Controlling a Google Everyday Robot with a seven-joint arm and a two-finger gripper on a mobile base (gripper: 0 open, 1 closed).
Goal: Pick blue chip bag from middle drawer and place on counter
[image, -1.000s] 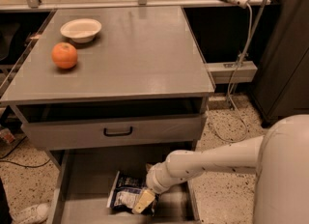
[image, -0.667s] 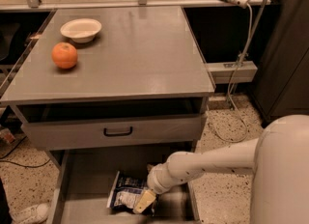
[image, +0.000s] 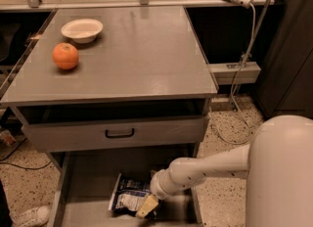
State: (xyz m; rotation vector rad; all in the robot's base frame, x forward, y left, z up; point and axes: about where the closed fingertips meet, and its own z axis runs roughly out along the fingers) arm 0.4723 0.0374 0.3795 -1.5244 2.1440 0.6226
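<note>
Gripper [image: 146, 206] low in middle drawer [image: 95, 172], below counter [image: 146, 59] front edge, touching right side of blue chip bag [image: 128, 196]. Clench or release: neither, open. Bag lies on drawer floor. Counter's far-left corner: orange [image: 65, 56], white bowl [image: 82, 29] beyond.

Yellowish hand [image: 147, 206] at dark-blue, white-printed chip bag [image: 126, 196] in grey drawer [image: 88, 179].
</note>
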